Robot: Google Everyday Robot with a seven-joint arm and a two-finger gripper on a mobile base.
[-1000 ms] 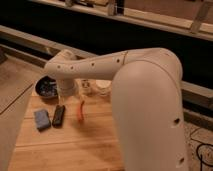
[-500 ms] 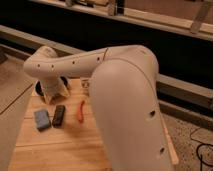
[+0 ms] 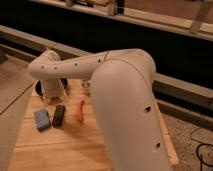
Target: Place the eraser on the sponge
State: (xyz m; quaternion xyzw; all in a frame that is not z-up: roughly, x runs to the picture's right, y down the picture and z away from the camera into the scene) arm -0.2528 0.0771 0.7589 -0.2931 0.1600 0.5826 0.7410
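Camera view: the eraser point(image 3: 59, 115) lies flat just beside the sponge point(image 3: 42, 120), not on it. The gripper point(image 3: 53, 94) hangs just behind the sponge, maybe to reach the eraser. Whether it is apart or together, I can't see.

Legible text, labels, brands, numbers, signs: none found.
Eraser point(image 3: 59, 115), sponge point(image 3: 42, 120), table point(image 3: 60, 150): no readable marking on any of them.
Gripper point(image 3: 53, 96): above the table's far left part, just beyond eraser and sponge; no readable marking.
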